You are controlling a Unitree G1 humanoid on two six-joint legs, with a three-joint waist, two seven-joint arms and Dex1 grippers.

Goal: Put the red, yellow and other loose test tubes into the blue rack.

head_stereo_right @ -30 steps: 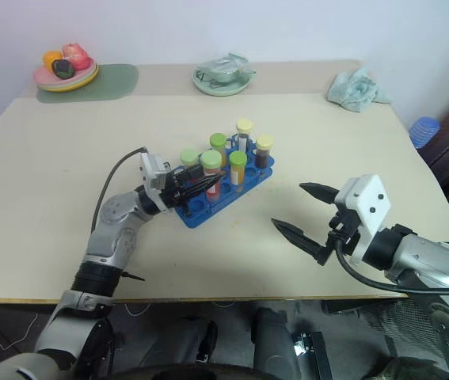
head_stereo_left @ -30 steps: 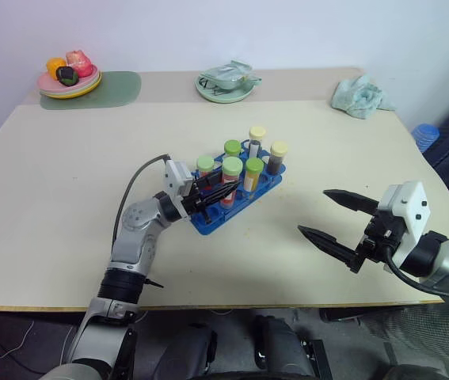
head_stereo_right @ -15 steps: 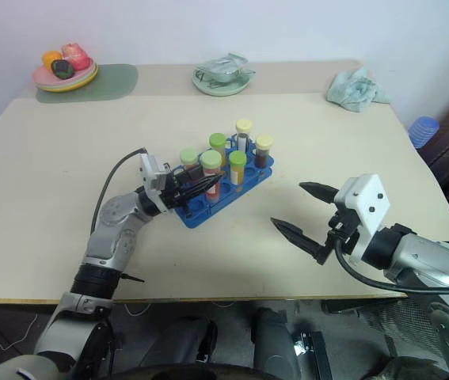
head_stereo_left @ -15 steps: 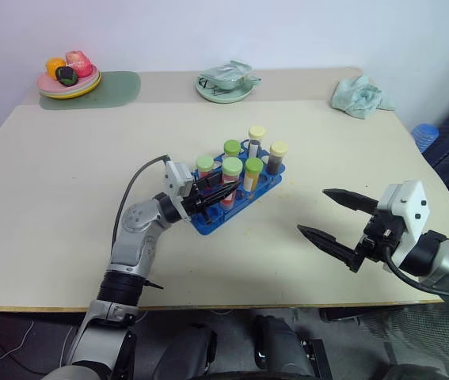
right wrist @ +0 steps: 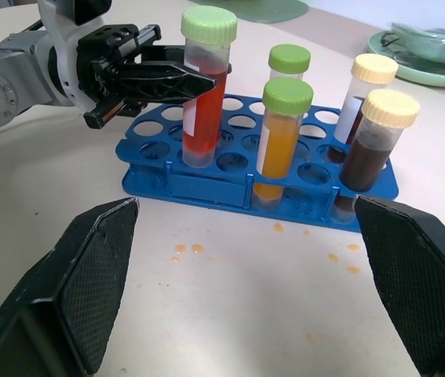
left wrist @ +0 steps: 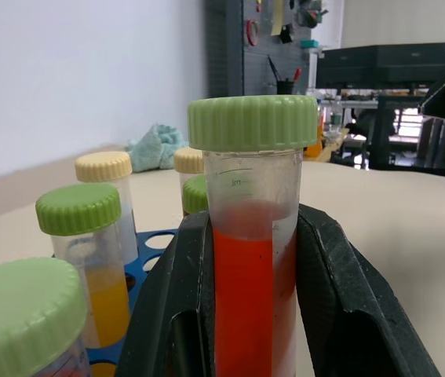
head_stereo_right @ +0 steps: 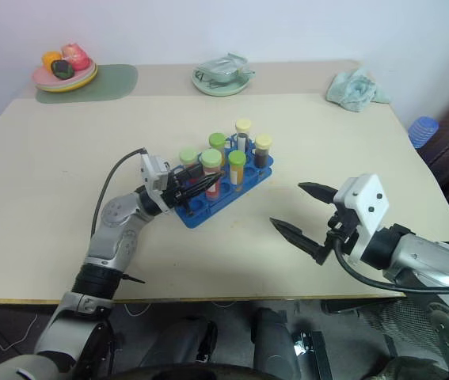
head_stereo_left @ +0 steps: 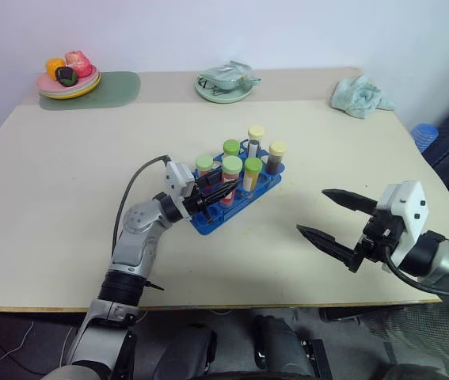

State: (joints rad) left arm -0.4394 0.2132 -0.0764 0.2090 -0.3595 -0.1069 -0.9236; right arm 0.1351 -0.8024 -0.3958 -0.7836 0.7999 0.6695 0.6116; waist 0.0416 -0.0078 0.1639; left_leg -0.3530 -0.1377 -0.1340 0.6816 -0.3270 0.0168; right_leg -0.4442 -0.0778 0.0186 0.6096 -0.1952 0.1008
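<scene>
The blue rack (head_stereo_left: 208, 221) stands at the table's middle with several capped tubes upright in it. My left gripper (head_stereo_left: 226, 190) is shut on the red test tube (left wrist: 249, 290), which has a green cap and stands with its foot in a front hole of the rack (right wrist: 159, 169). Beside it a yellow tube (right wrist: 281, 149) with a green cap stands in the rack, as do a dark brown tube (right wrist: 367, 149) with a cream cap and others behind. My right gripper (head_stereo_left: 313, 211) hovers open and empty to the right of the rack, its fingers (right wrist: 89, 290) spread wide.
A plate of toy fruit (head_stereo_left: 67, 79) on a green mat sits at the far left corner. A pale green dish (head_stereo_left: 226, 83) lies at the back middle, and a crumpled teal cloth (head_stereo_left: 359, 96) at the back right. Small orange drips (right wrist: 187, 249) mark the table before the rack.
</scene>
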